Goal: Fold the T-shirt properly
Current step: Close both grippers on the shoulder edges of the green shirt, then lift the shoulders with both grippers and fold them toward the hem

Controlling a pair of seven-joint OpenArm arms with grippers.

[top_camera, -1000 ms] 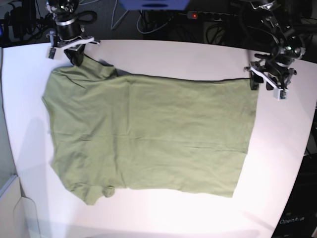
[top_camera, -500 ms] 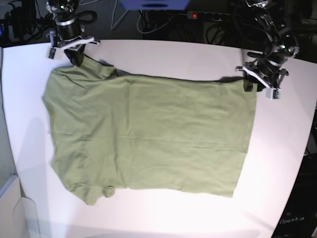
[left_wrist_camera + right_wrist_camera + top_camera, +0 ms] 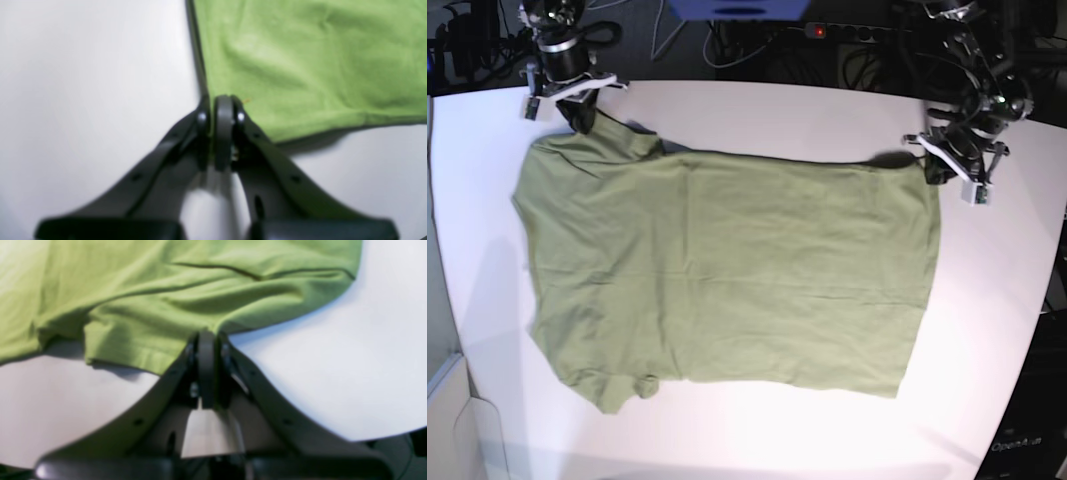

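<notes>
Base looks down; wrist views sit close, sharing the T-shirt [image 3: 727, 270]

I see the T-shirt [image 3: 727, 270] spread flat over the middle of the tabletop [image 3: 827, 115], its far corners reaching the right gripper [image 3: 579, 118] near the far left corner and the left gripper [image 3: 935, 168] by the right edge.

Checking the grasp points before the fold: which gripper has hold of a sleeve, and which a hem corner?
The right gripper is shut on a sleeve of the T-shirt, where the stitched cuff shows. The left gripper pinches the plain hem corner.
</notes>
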